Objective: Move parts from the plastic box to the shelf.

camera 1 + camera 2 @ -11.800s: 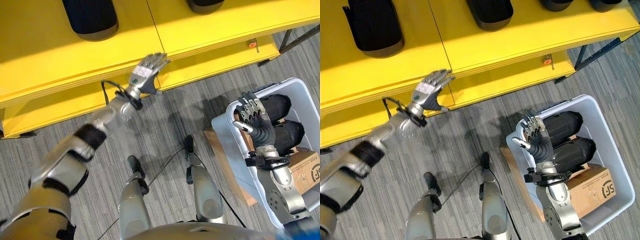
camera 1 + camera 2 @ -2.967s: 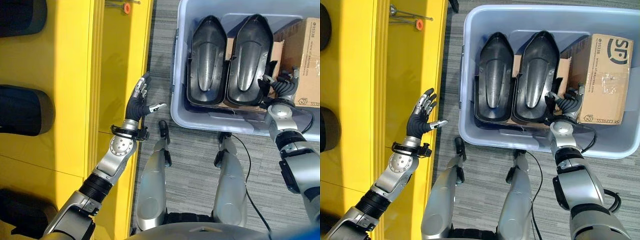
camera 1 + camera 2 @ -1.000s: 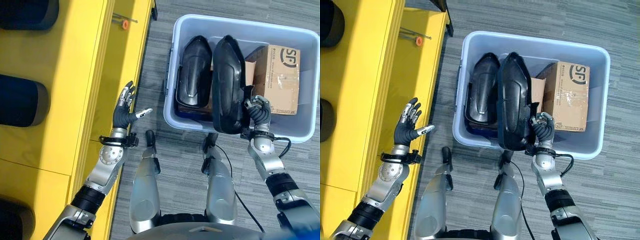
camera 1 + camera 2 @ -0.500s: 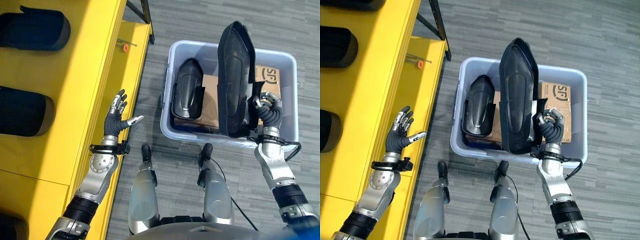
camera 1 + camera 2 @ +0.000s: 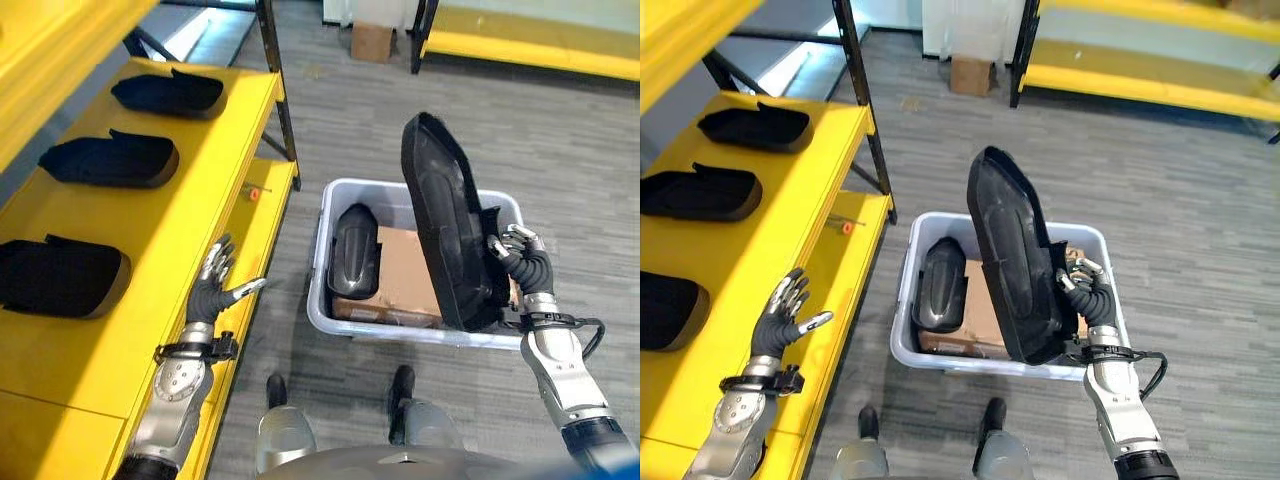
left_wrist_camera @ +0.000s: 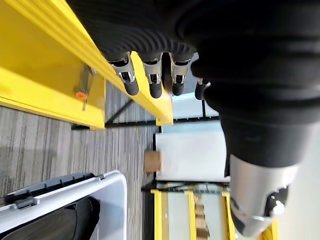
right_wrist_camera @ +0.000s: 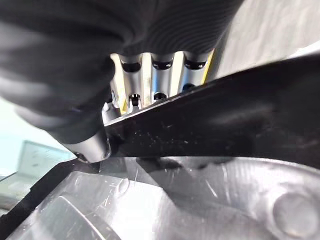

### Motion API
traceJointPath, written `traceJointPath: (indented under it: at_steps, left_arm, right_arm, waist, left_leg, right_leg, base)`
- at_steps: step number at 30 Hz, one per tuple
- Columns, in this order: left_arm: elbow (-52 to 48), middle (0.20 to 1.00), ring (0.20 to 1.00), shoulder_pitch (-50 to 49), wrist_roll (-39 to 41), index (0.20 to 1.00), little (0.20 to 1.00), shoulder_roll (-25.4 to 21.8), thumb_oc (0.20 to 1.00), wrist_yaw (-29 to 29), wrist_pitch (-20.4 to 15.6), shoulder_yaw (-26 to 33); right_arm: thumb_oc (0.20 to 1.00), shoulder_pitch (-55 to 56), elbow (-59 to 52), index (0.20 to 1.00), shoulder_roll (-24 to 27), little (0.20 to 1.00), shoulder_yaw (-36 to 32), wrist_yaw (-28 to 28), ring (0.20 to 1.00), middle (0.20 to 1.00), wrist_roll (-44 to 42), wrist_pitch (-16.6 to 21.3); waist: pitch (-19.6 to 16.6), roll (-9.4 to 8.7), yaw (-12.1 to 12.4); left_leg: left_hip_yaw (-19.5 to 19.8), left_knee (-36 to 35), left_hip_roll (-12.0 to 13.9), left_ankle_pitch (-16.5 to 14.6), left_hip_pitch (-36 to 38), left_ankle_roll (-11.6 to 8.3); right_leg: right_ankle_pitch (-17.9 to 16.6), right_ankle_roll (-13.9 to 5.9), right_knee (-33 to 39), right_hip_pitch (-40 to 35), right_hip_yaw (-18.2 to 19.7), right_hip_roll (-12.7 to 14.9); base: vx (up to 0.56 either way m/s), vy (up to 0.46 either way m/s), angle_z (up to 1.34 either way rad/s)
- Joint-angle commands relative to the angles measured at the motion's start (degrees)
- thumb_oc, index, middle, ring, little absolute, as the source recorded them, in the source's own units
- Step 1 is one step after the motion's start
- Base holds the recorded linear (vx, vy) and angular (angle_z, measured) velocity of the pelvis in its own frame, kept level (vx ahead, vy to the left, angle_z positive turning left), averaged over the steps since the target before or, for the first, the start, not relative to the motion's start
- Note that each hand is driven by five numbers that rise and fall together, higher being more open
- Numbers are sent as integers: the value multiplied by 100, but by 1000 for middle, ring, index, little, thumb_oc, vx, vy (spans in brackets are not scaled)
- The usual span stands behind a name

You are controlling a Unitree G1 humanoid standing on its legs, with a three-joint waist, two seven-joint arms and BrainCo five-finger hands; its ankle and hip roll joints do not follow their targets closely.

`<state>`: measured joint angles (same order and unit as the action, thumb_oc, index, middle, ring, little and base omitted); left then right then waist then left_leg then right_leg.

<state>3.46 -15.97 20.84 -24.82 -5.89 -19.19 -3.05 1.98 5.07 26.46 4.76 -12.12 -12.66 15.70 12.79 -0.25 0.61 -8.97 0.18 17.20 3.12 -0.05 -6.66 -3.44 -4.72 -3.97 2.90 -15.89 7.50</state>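
Black and glossy, the long moulded part (image 5: 445, 225) is standing upright above the plastic box (image 5: 345, 325), with the right hand (image 5: 525, 270) gripping its lower edge, fingers (image 7: 161, 82) curled around the rim. A second black part (image 5: 354, 250) and a cardboard carton (image 5: 405, 275) are lying inside the box. Left of the box, the left hand (image 5: 212, 293) is hovering with fingers spread over the yellow shelf (image 5: 140, 260), which is carrying three more black parts (image 5: 110, 160).
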Motion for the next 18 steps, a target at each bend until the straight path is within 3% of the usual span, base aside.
traceJointPath:
  at_steps: [1,3,4,5,7,8,10,11,13,14,16,18]
  left_arm:
    - [-240,1000,1000,157,12,1000,1000,-78,1000,168,-182,229]
    - [-190,1000,1000,197,-24,1000,1000,-16,1000,172,-165,177]
    - [-64,1000,1000,350,-36,1000,1000,23,1000,172,-152,88]
    - [-61,1000,1000,355,-37,1000,1000,24,1000,171,-153,85]
    - [-60,1000,1000,404,-92,1000,1000,62,1000,173,-160,52]
    - [-76,1000,1000,446,-118,1000,1000,92,1000,215,-160,15]
    - [-75,1000,1000,488,-135,1000,1000,96,1000,229,-146,-13]
    - [-111,1000,1000,573,-137,1000,1000,66,1000,263,-118,-88]
    - [-148,1000,1000,612,-113,1000,1000,55,1000,278,-120,-107]
    - [-155,1000,1000,600,-110,1000,1000,52,1000,279,-116,-116]
    - [-196,1000,1000,649,-74,1000,1000,61,1000,364,-113,-184]
    - [-298,1000,1000,669,-85,1000,1000,-30,1000,380,-107,-204]
  right_arm:
    - [200,-491,-630,200,277,200,-78,156,200,200,-228,380]
    - [200,-556,-603,200,366,200,-86,124,200,200,-228,401]
    - [200,-561,-626,200,471,200,-163,56,200,200,-203,402]
    - [200,-562,-625,200,472,200,-165,56,200,200,-204,402]
    - [200,-477,-676,200,529,200,-245,23,200,200,-169,389]
    - [200,-230,-801,200,526,200,-390,86,200,200,-197,384]
    - [200,-115,-853,200,497,200,-485,91,200,200,-219,388]
    - [200,180,-892,200,377,200,-679,88,200,200,-319,369]
    - [200,407,-904,200,232,200,-853,68,200,200,-407,351]
    - [200,433,-922,200,231,200,-864,73,200,200,-409,345]
    - [200,635,-956,200,103,200,-1045,87,200,200,-412,316]
    - [200,696,-928,200,1,200,-1058,93,200,200,-422,269]
  waist:
    - [-39,5,295]
    - [-22,92,349]
    - [1,53,327]
    - [3,53,324]
    - [15,-15,321]
    - [8,-82,300]
    - [1,-108,244]
    - [-60,-108,142]
    - [-154,-54,50]
    - [-157,-66,42]
    - [-323,20,-12]
    - [-401,-38,11]
  left_leg:
    - [195,72,620,879,-219,-316]
    - [253,33,644,1323,-388,-430]
    - [-182,251,611,1403,-685,-350]
    - [-176,267,608,1393,-695,-347]
    - [-276,825,519,1005,-700,-247]
    - [-80,1444,366,358,-540,-179]
    - [-207,1717,403,228,-467,-141]
    - [-325,1979,431,-46,-275,-101]
    - [-307,1672,301,-363,-18,-117]
    - [-310,1624,267,-357,16,-99]
    - [-472,715,-126,-603,203,-5]
    - [-372,414,-381,-528,258,57]
  right_leg:
    - [1042,-99,-954,-159,67,-2]
    - [1053,-9,-811,-286,-176,-97]
    - [1008,78,-627,-408,-487,-67]
    - [1007,76,-623,-411,-491,-64]
    - [841,91,-467,-399,-591,10]
    - [793,46,-389,-425,-711,164]
    - [771,60,-367,-440,-861,235]
    - [740,50,-405,-460,-1144,371]
    - [614,-66,-480,-411,-1339,549]
    - [608,-91,-485,-429,-1352,580]
    - [318,-308,-627,-395,-1543,947]
    - [120,-467,-654,-418,-1655,1214]
  base:
    - [-116,-155,15]
    - [-190,-187,34]
    - [-167,-136,59]
    - [-166,-125,81]
    - [-136,-59,115]
    - [-113,-35,98]
    - [-107,42,67]
    - [-118,152,93]
    - [-31,195,123]
    - [31,216,90]
    - [36,329,54]
    - [5,288,79]
